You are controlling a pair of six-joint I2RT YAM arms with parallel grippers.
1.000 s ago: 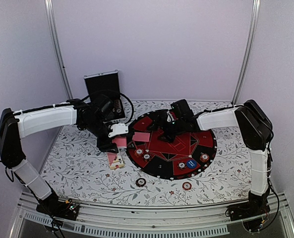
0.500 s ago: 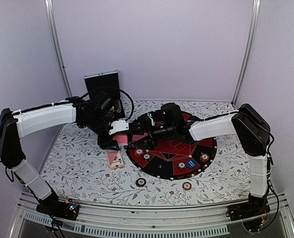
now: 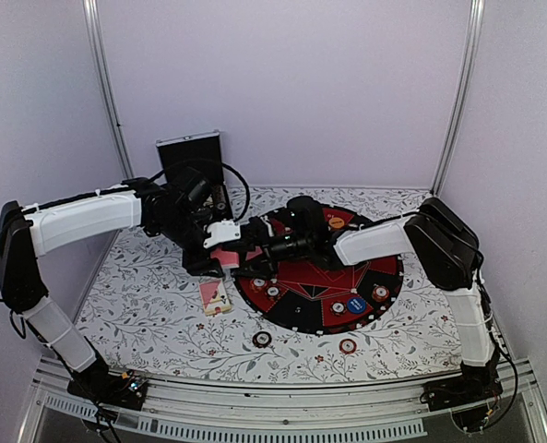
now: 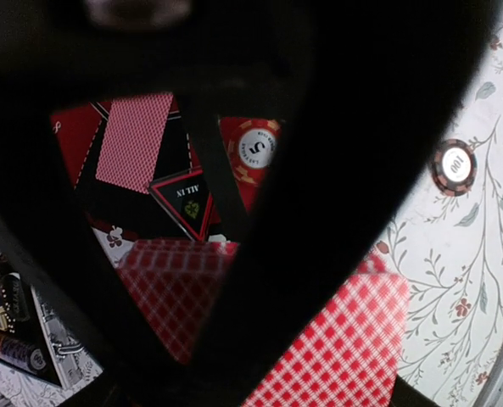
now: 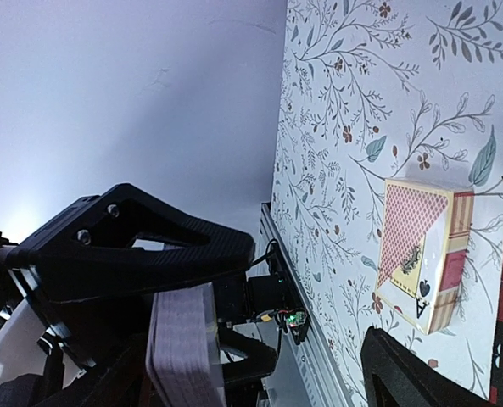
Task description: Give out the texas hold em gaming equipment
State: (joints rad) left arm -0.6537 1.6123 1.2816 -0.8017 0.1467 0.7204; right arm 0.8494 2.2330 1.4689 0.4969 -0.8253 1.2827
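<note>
My left gripper is shut on a deck of pink-backed cards at the left rim of the round black-and-red poker mat. In the left wrist view the deck fills the bottom, between dark blurred fingers. My right gripper reaches left across the mat and is open right at the deck. Its wrist view shows the deck edge-on, near one finger. The pink card box lies on the table left of the mat. One card lies face down on the mat.
Striped chips and a blue button sit on the mat's near part. Two chips lie on the flowered cloth in front. The silver-edged black case stands open behind the left arm.
My right gripper has swung left across the mat, from its centre to the deck in my left gripper. The left arm has hardly moved.
</note>
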